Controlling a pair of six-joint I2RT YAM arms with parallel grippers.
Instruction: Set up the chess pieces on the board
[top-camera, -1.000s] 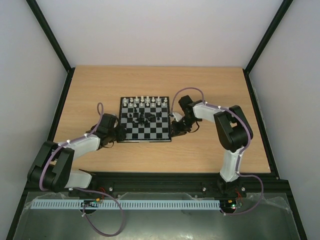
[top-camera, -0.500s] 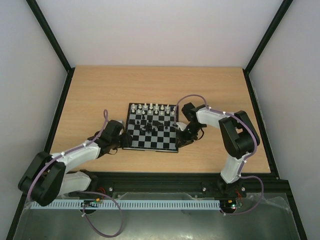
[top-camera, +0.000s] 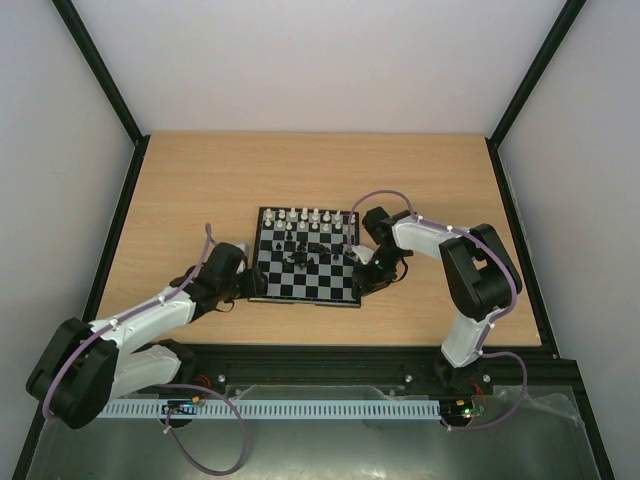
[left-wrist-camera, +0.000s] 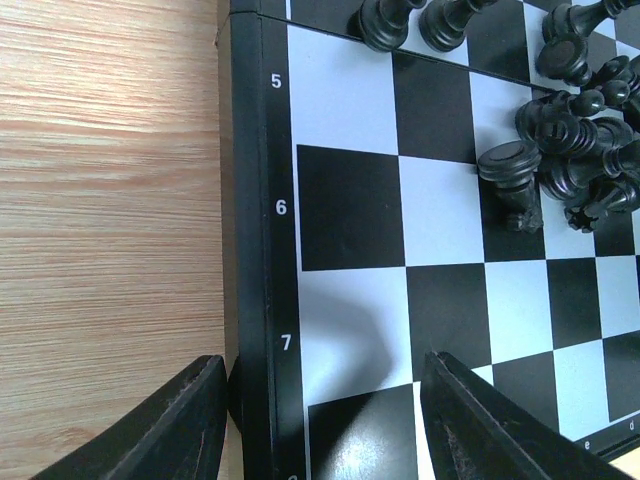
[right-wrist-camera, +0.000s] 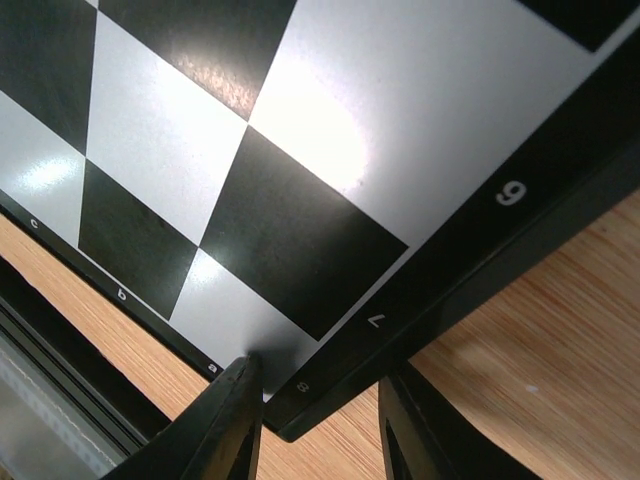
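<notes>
Left jaws spread astride board (left-wrist-camera: 250, 250) rim | right jaws around corner rim, can't tell if pinching | I'd nudge slowly: black pieces (left-wrist-camera: 575, 160) heaped mid-board could topple

A small square board (top-camera: 300, 285) of black and pale squares, framed by a thin dark border with white numerals, is laid flat and slightly askew near the middle of the wooden table (top-camera: 200, 180). White pieces (top-camera: 303, 218) are ranged upright along its far edge. Black pieces (left-wrist-camera: 575, 165) are heaped mid-board, several toppled.
</notes>
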